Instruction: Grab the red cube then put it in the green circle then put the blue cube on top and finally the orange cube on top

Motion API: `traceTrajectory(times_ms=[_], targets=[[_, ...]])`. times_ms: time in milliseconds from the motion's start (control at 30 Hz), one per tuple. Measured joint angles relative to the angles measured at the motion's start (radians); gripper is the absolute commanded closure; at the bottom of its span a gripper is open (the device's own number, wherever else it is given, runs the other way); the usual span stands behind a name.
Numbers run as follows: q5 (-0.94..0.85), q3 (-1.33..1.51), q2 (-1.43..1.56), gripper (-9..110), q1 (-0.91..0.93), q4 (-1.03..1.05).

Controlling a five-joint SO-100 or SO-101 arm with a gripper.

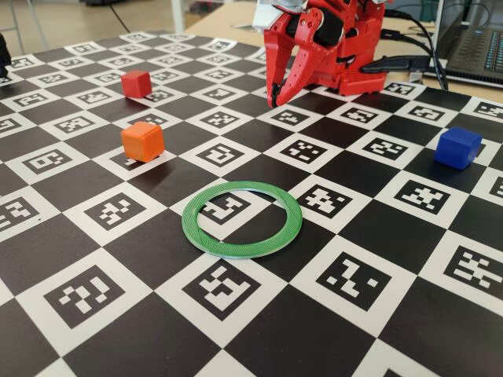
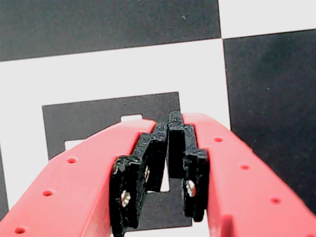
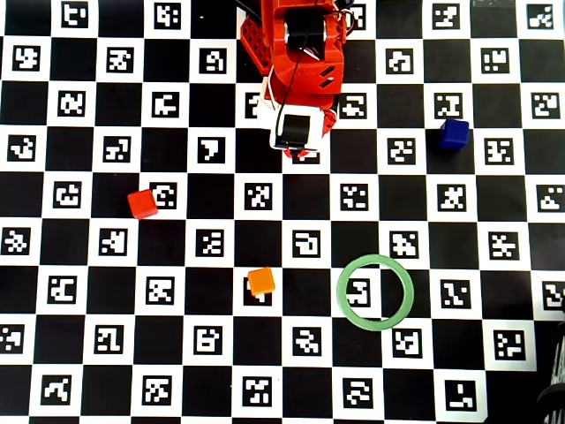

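My red gripper (image 1: pixel 274 100) hangs shut over the board at the back, close to the arm's base, tips pointing down. In the wrist view the gripper (image 2: pixel 169 129) has its black pads touching at the tips, with nothing held and only board pattern below. The red cube (image 1: pixel 136 83) (image 3: pixel 141 203) sits far left of it. Nearer the front stands the orange cube (image 1: pixel 142 141) (image 3: pixel 260 281). The blue cube (image 1: pixel 457 148) (image 3: pixel 455 133) rests at the right. The green circle (image 1: pixel 244 251) (image 3: pixel 341 291) lies flat and empty in the middle front.
A black-and-white checkerboard mat (image 1: pixel 369 228) printed with markers covers the table. The arm's red body (image 3: pixel 296 62) stands at the back centre. A laptop (image 1: pixel 479 47) and cables (image 1: pixel 409 63) lie beyond the mat at the back right.
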Motion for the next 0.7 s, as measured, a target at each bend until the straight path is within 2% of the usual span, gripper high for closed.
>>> traceTrajectory(times_ms=[200, 700], targets=[[-0.080, 0.000, 0.000, 108, 0.000, 0.003], [-0.086, 0.000, 0.000, 108, 0.000, 0.003]])
